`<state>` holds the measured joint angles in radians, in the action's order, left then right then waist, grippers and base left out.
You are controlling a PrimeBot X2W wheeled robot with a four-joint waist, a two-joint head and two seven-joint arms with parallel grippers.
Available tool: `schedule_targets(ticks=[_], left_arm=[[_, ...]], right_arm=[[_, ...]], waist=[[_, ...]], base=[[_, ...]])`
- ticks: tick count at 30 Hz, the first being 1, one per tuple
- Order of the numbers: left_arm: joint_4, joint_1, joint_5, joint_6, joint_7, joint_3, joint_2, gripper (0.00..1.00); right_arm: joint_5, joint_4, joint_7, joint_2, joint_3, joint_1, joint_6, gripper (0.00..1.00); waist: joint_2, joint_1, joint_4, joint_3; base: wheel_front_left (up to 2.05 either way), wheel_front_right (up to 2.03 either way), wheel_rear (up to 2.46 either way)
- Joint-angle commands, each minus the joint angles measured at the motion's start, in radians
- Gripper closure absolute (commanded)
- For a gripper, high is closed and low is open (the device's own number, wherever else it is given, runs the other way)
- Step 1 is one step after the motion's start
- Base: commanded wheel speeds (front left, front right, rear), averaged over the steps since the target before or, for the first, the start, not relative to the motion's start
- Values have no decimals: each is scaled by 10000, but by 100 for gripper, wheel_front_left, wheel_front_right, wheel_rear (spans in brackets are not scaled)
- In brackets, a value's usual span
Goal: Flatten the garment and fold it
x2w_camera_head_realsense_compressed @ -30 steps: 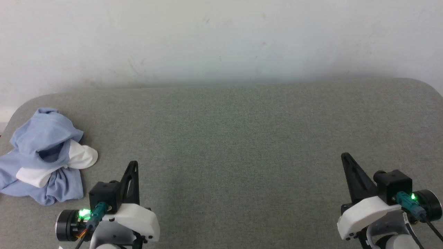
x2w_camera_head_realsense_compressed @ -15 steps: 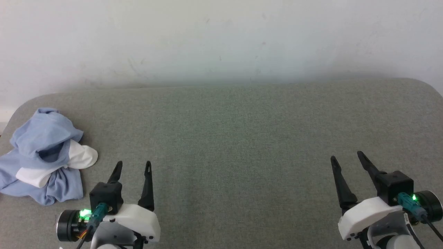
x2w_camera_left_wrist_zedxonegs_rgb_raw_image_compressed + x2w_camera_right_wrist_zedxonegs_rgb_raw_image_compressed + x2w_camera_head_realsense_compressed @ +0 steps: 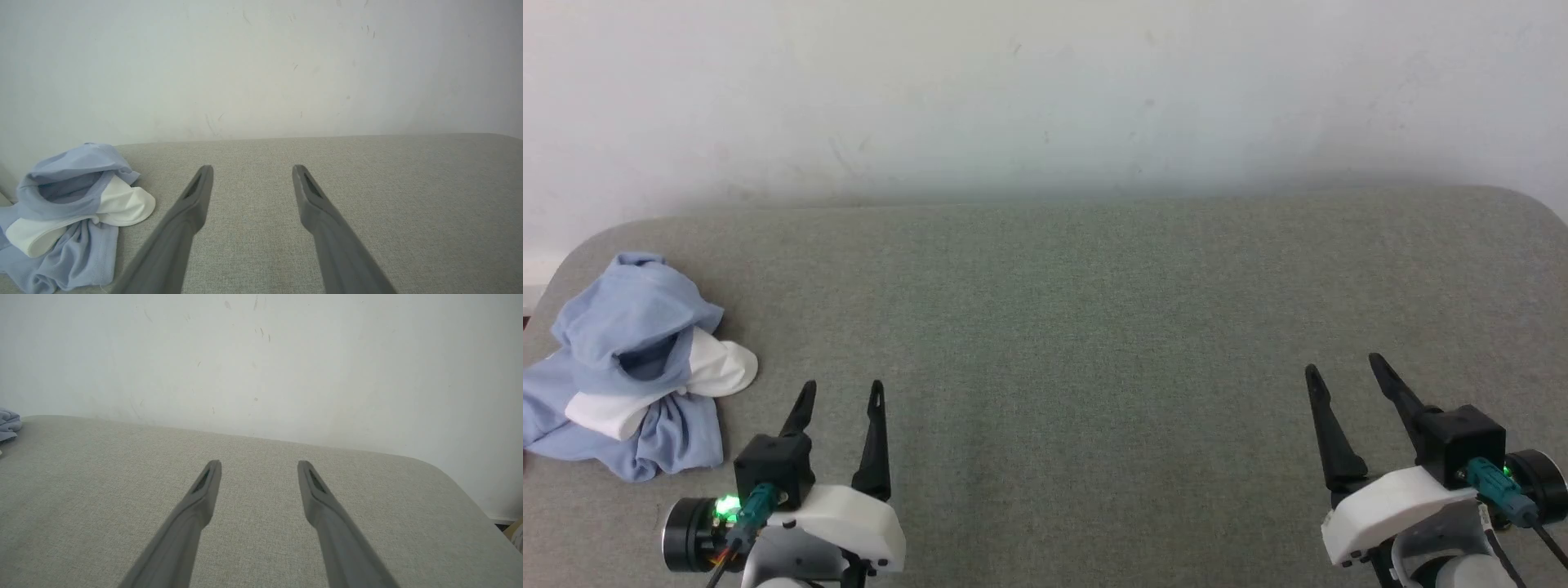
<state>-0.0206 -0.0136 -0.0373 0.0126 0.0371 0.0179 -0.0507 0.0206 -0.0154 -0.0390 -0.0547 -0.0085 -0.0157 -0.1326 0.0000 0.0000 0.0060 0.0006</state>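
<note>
Garment: lying crumpled in a light blue heap with a white part showing, at the left edge of the grey desk, touching neither gripper. Left gripper: hanging near the heap, just to its right, fingers spread wide and holding nothing. Right gripper: hanging over the desk's right side, well apart from the heap, fingers likewise spread wide, gripping nothing. Both pointing toward the pale wall.
</note>
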Motion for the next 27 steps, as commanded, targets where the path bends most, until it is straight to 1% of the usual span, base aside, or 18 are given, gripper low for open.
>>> schedule_targets(ticks=[1, 12, 27], left_arm=[[-45, -3, -92, 91, 116, 31, 1, 0], [-85, -93, -226, 151, 326, 51, 1, 0], [-84, -217, -386, 216, 639, 24, 2, 0]], right_arm=[[51, -29, -102, 8, 16, 51, 4, 0], [128, -79, -311, 12, 109, -2, 5, 0], [164, -243, -624, 18, 286, 2, 7, 0]], waist=[[0, 0, 34, -11], [0, 0, 404, -111], [0, 0, 1299, -148]], base=[[0, 0, 0], [0, 0, 0], [0, 0, 0]])
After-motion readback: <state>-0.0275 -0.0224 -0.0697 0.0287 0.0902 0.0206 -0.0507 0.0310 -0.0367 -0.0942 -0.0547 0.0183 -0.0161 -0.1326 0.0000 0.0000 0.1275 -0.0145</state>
